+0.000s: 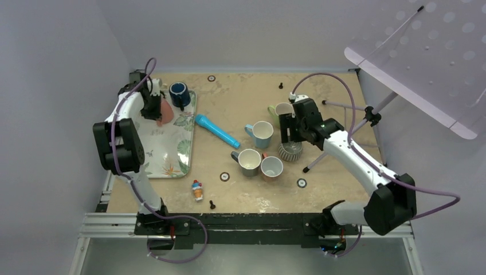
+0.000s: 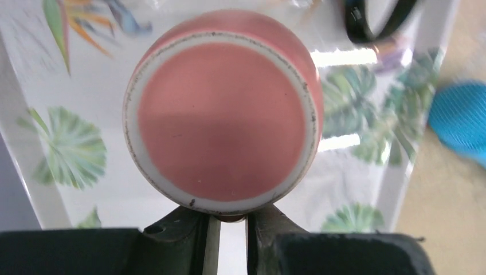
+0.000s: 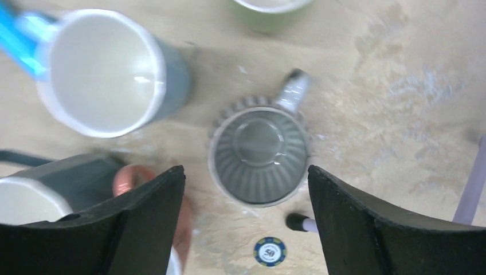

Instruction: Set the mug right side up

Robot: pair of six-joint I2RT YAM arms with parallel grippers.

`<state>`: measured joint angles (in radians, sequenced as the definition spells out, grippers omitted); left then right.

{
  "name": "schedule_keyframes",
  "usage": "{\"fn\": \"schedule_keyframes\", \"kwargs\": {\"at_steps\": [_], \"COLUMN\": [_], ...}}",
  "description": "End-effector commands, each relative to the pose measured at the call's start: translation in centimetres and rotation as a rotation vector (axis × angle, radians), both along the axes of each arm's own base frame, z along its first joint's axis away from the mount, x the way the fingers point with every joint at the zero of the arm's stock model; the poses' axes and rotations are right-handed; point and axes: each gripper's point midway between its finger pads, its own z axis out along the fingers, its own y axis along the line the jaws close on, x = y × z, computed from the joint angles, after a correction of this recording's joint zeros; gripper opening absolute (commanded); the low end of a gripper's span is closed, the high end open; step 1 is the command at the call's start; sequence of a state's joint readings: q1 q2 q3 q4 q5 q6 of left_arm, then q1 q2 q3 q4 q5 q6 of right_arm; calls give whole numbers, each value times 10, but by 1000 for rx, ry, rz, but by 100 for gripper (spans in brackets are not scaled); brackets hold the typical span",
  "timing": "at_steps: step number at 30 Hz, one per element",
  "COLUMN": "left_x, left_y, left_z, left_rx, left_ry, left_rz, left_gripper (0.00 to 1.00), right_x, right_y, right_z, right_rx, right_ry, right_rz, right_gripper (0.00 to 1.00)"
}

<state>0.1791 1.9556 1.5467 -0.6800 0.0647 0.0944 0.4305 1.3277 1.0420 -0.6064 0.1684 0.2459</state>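
Pink mug [image 2: 223,120], over the leaf-print tray [image 2: 69,149], shows its base to my left wrist. I judge it rigid, slick, chippable — best pinched across the rim wall. Left gripper [image 2: 229,220] is clamped on its handle; right gripper [image 3: 245,172] is spread wide above the ribbed grey mug [image 3: 259,154].

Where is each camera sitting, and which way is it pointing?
Top external: above and behind the arms, looking down at the table; both arms show whole.
Left wrist: on the left arm over the tray, facing the base of the pink mug; left gripper at the bottom edge.
Right wrist: on the right arm, looking straight down at the grey mug between the open right gripper fingers.
Shared: top and right wrist show the grey mug; top and left wrist, the pink mug.
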Motion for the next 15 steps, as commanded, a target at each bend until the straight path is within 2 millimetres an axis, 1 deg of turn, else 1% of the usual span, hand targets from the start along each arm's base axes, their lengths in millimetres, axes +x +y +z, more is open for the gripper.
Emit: {"fn": "schedule_keyframes", "kwargs": {"at_steps": [1, 3, 4, 5, 6, 8, 10, 12, 14, 15], "left_x": [-21, -38, -46, -53, -60, -72, -87, -102, -119, -129], "left_y": [-26, -47, -58, -69, -78, -92, -110, -128, -145, -155], "left_z": [85, 101, 109, 115, 122, 135, 154, 178, 205, 218], "left_rx": [-118, -197, -239, -279, -314, -369, -449, -519, -588, -625], "left_ry": [-223, -257, -274, -289, -306, -332, -349, -392, -445, -465], "left_rz": [-86, -140, -178, -217, -246, -283, -335, -398, -469, -518], "left_gripper": [0, 0, 0, 0, 0, 0, 0, 0, 0, 0], "right_x": [7, 5, 2, -3, -10, -25, -36, -45, -49, -49], "right_y": [48, 80, 99, 121, 144, 192, 230, 259, 281, 288], "right_z": [81, 113, 128, 139, 149, 161, 176, 189, 202, 209], "right_rx": [125, 236, 303, 367, 430, 559, 702, 841, 928, 963], "right_ry": [-234, -329, -377, -413, -435, -440, -448, -436, -434, -441], "right_rz": [114, 180, 212, 267, 330, 454, 552, 630, 684, 695], "right_gripper": [85, 94, 96, 97, 98, 98, 98, 98, 98, 98]}}
